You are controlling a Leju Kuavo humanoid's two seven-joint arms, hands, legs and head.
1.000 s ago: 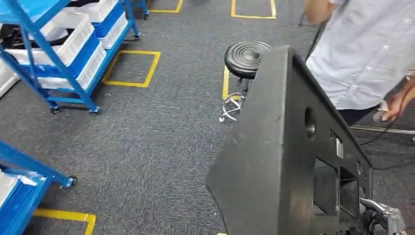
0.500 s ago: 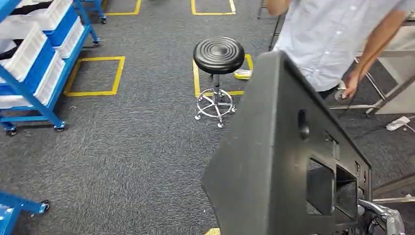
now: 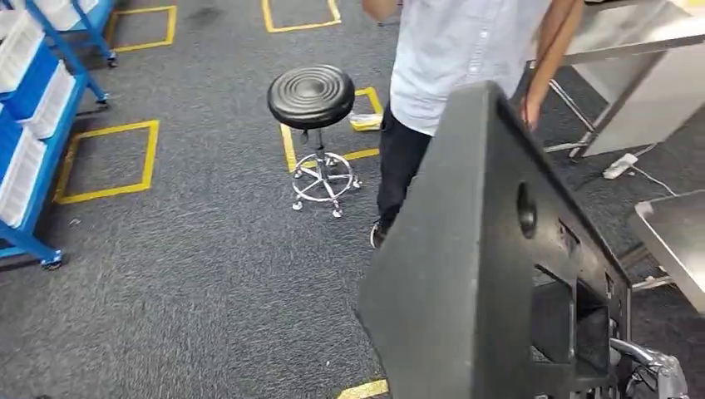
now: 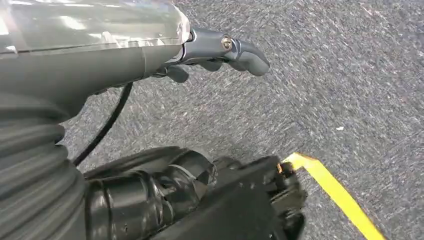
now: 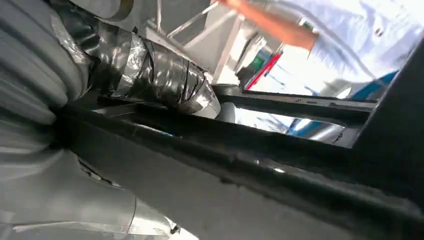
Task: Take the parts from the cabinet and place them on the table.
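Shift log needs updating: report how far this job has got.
Done: the black panel is out of the cabinet. In hand: the right hand grips it, carried upright; the left hand hangs free. Left: setting it on the steel table, with a person close by.

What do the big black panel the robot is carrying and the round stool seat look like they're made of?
The large black panel with cutouts looks like moulded matte plastic, with a dull, slightly grainy surface. The round black stool seat seems to be plastic or rubber, with a faint sheen on its concentric ridges.

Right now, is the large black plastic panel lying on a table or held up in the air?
Held up: the large black plastic panel stands tilted above the grey carpet floor.
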